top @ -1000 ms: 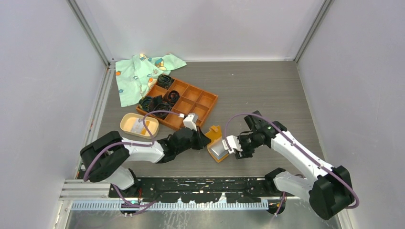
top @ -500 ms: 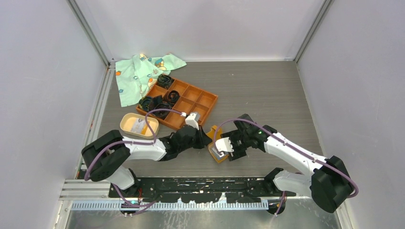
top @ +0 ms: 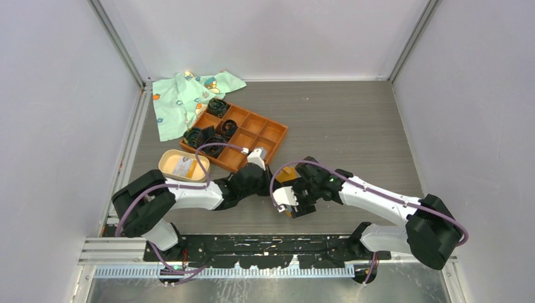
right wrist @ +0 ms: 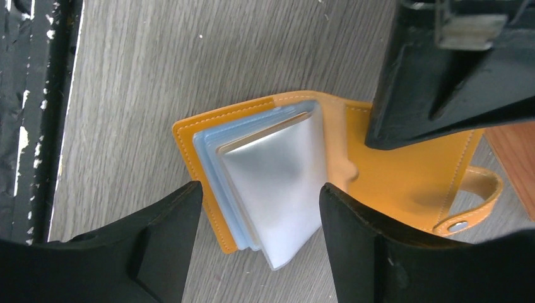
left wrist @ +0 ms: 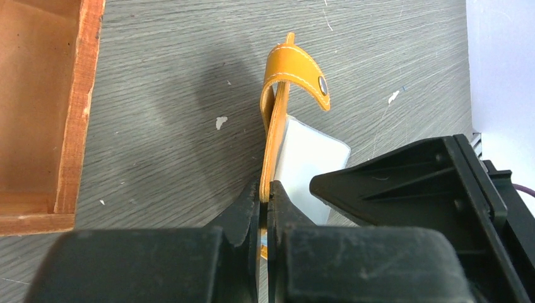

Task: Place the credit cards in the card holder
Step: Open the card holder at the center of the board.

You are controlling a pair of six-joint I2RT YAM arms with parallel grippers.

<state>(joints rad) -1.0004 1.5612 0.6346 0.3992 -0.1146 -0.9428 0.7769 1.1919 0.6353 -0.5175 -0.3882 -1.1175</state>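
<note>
Near the table's (top: 353, 126) front edge, my left jaws clamp the orange wallet's (right wrist: 410, 180) cover. My right jaws hang apart over its clear sleeves (right wrist: 277, 189). The card holder (top: 161, 163) sits about midway across, beside the grid tray (top: 257, 124). I judge a square descent onto 1 sleeve best.

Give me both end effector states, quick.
Left end effector: closed, pinching the orange wallet by its cover.
Right end effector: open, straddling the wallet's clear sleeves, holding nothing.

Grey wood-grain table (top: 353, 113), pale lilac walls (top: 63, 95)
</note>
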